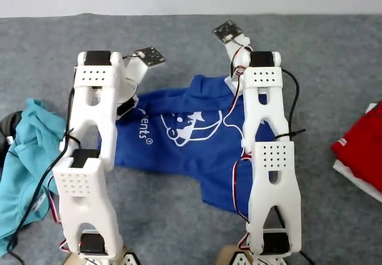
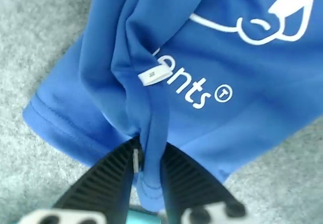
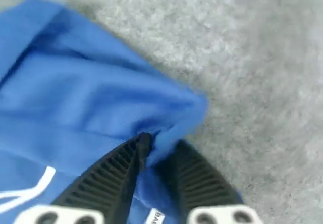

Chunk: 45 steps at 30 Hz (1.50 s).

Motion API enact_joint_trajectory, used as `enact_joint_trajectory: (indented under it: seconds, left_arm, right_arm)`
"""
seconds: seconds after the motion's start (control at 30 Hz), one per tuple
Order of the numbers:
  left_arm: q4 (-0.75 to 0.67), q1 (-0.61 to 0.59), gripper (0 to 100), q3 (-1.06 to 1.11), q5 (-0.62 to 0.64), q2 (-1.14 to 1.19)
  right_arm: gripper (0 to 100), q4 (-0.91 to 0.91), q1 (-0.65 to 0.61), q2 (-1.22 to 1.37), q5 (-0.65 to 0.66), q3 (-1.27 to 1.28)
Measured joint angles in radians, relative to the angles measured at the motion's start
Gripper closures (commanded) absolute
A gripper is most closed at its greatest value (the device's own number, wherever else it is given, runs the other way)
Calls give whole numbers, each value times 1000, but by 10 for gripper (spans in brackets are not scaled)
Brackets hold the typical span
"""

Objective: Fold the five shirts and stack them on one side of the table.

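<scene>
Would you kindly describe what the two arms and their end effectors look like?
Both the left arm and right arm have boxy white shells with grids of small holes and black motor blocks at the joints. Black cables and thin red and white wires run along them. The left end effector and right end effector have black ribbed fingers on white bases.

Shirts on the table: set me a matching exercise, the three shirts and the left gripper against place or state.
1 blue shirt
2 teal shirt
3 red shirt
4 left gripper

A at the right edge of the table
B bunched at the left edge
C shut on a fold of blue cloth
D spread across the middle

Pairs: 1-D, 2-B, 3-A, 4-C
</scene>
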Motion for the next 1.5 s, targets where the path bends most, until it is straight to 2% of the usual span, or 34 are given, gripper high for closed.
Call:
enact_joint_trajectory:
  seconds: [0.37, 0.53, 1.0, 1.23, 1.5]
  left_arm:
    - [0, 29, 992, 0, 0, 0]
    - [0, 29, 993, 0, 0, 0]
    - [0, -11, 994, 28, 0, -135]
    - [0, -48, 994, 166, -64, -140]
    - [0, -143, 994, 178, -132, -140]
  right_arm:
    - [987, 242, 20, -181, 146, 2]
    - [987, 259, 41, -270, 160, 49]
    - [986, 259, 37, -677, 161, 589]
    - [986, 259, 37, -844, 144, 813]
    - [986, 259, 34, -1013, 143, 1034]
